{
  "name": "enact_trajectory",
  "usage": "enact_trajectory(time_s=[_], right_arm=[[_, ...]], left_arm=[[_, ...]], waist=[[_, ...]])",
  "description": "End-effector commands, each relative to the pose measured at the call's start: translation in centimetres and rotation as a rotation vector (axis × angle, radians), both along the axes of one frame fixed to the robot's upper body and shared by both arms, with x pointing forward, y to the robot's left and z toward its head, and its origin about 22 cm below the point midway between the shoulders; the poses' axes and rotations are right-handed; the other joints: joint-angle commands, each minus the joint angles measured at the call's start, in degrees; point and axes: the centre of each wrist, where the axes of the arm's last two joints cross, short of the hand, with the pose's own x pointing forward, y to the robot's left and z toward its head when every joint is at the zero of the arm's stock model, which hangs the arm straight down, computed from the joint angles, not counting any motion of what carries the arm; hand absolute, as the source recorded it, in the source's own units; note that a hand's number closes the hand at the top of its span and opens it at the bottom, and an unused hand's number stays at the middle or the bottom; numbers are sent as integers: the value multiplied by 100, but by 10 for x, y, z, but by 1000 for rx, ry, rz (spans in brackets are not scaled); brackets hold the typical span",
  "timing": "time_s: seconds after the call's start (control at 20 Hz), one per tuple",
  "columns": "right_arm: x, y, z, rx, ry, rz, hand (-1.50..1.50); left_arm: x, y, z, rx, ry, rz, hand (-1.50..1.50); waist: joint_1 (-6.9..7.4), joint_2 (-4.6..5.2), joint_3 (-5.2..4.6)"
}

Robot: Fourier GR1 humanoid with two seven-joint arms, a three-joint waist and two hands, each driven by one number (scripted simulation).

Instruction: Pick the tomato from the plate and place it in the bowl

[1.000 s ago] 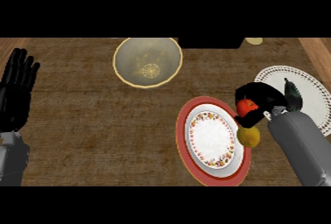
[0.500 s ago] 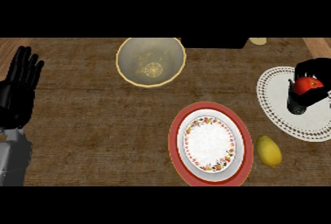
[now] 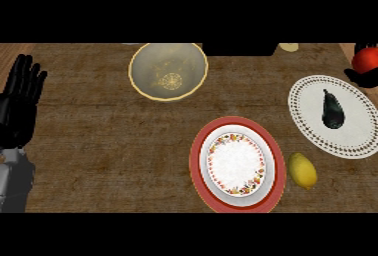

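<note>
Tomato (image 3: 365, 60) is at the far right edge of view, off the red-rimmed plate (image 3: 196, 161). Black fingers of the right hand (image 3: 362, 79) curl above and below it, so it reads as pinched in that hand; the rest of the hand is cut off. Left hand (image 3: 21, 100) rests at the left edge, fingers straight and slightly spread. Bowl (image 3: 148, 60) lies far, left of centre, well apart from the tomato. Risks: on the leftward carry, a low path could clip the bowl's right rim, and an early release would let the tomato roll on the counter (image 3: 103, 145). White plate (image 3: 310, 100) and lemon (image 3: 303, 170) lie nearer than that path.
</note>
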Motion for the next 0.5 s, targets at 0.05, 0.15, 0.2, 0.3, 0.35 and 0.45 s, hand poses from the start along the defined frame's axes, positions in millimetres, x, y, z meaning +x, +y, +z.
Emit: enact_trajectory(time_s=[0.05, 0.15, 0.2, 0.3, 0.35, 0.45], right_arm=[[8, 33, 48, 150, -113, 132, 150], [11, 46, 46, 232, -86, 163, 150], [12, 56, 65, 263, -94, 204, 150], [14, 73, 82, 333, -65, 245, 150], [17, 90, 91, 351, -69, 257, 150], [17, 109, 94, 379, -52, 253, 150]], left_arm=[[4, 16, 0, 6, -13, 19, 0], [4, 2, 2, 9, -1, 23, 0], [2, 3, 12, 20, -2, 4, 0], [-2, -4, 7, 3, 13, 12, 0], [0, 16, -1, 1, -5, 17, 0], [-5, 2, 12, 3, -8, 4, 0]], waist=[[-76, -19, -8], [-68, -21, -3], [-56, -40, -4], [-42, -53, -4], [-48, -27, -10], [-12, -31, -3]])
